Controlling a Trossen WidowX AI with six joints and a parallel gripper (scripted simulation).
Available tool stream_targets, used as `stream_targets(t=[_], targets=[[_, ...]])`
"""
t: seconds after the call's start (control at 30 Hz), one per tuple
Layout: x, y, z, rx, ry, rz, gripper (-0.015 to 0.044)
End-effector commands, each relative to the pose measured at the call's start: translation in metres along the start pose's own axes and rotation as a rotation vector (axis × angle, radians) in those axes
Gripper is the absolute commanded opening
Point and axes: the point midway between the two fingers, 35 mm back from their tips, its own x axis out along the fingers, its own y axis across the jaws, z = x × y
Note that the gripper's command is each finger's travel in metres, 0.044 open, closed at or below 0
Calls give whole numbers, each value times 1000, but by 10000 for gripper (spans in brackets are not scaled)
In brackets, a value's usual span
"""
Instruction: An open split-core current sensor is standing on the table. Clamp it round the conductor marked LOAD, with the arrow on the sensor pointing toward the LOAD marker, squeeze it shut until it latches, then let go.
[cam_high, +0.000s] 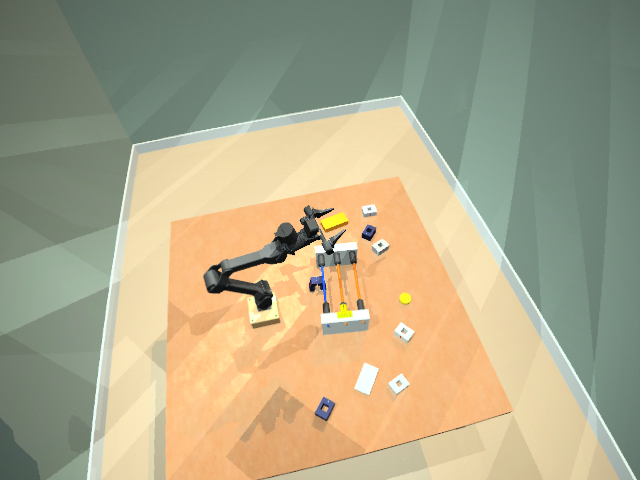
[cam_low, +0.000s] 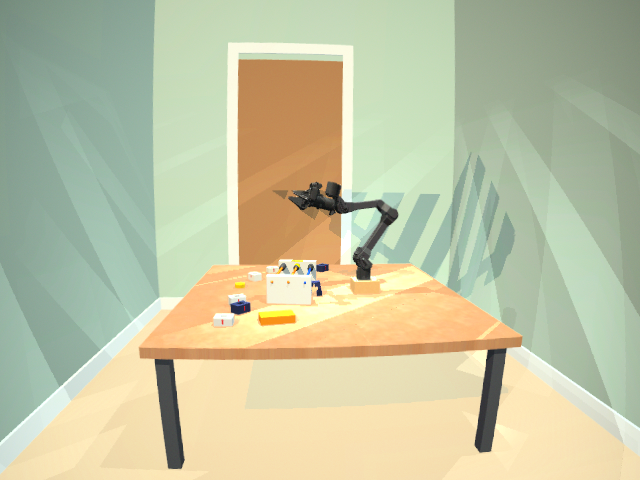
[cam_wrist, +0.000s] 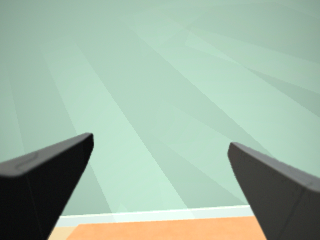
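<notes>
The open sensor, small and dark blue, stands on the table beside the blue conductor. Its arrow cannot be made out. Two orange conductors run parallel to it between two pale end blocks. A yellow marker sits at the middle conductor's end on the near block in the top view; its lettering is unreadable. My gripper is open and empty, high above the table, pointing roughly level, well away from the sensor.
An orange block lies near the far end block in the top view. Several white and dark blue closed square rings, a yellow disc and a white flat plate lie around the conductor rig.
</notes>
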Motion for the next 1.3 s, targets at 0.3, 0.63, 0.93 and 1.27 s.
stream_targets(t=[0.3,0.63,0.93,1.27], targets=[[-34,-91,-57,-282,179,-263,440],[-67,-190,-124,-128,831,-620,440],[-127,-223,-144,59,1238,-825,440],[-127,-223,-144,59,1238,-825,440]])
